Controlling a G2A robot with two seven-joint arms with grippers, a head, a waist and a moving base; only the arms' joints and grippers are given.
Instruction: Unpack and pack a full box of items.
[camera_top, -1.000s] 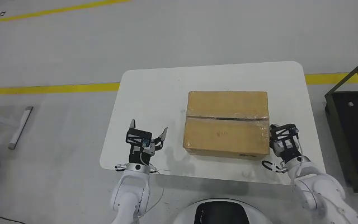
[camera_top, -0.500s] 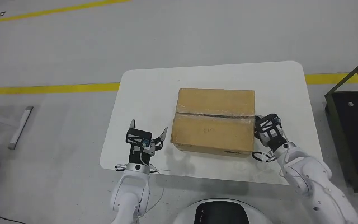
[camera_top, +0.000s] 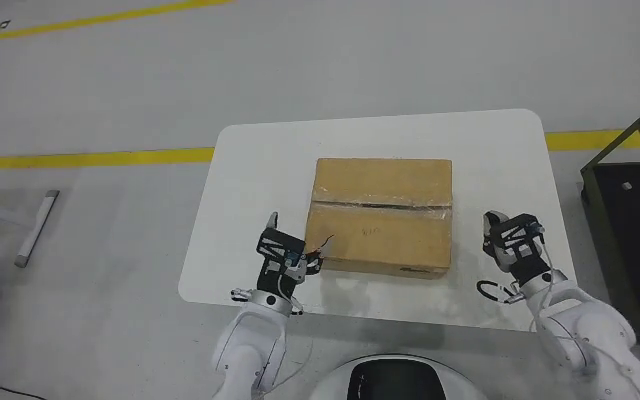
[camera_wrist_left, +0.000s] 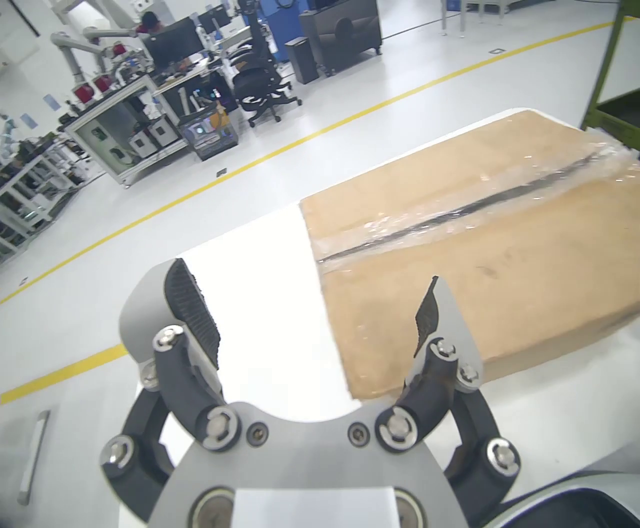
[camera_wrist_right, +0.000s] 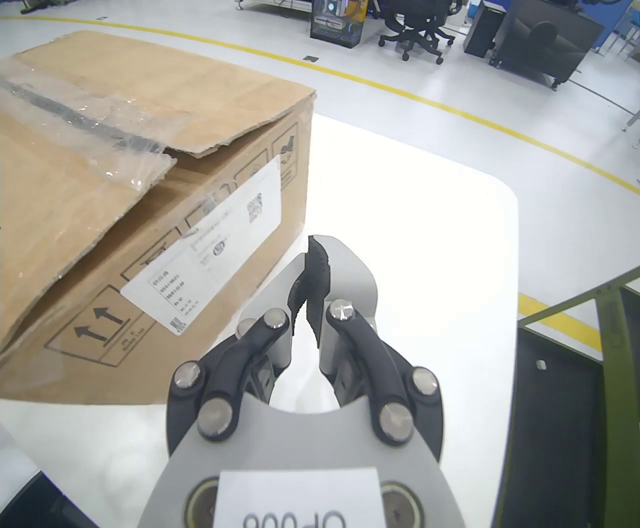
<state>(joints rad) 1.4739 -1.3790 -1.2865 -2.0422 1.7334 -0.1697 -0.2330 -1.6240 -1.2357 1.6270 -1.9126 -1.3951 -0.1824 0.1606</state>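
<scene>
- left gripper (camera_wrist_left: 305, 280): jaws spread wide, empty, just beside the near-left corner of the cardboard box (camera_top: 380, 215). By my read it's the closer arm.
- cardboard box: mid white table (camera_top: 250, 190), flaps down, long axis left-right. The taped seam (camera_top: 380, 205) runs along that axis, so it lies far and right of the left gripper.
- right gripper (camera_wrist_right: 311, 260): jaws pinched nearly together, empty, off the box's right end with bare table between. Flap edges look lifted at that end, so it's likely the easier way in.
</scene>
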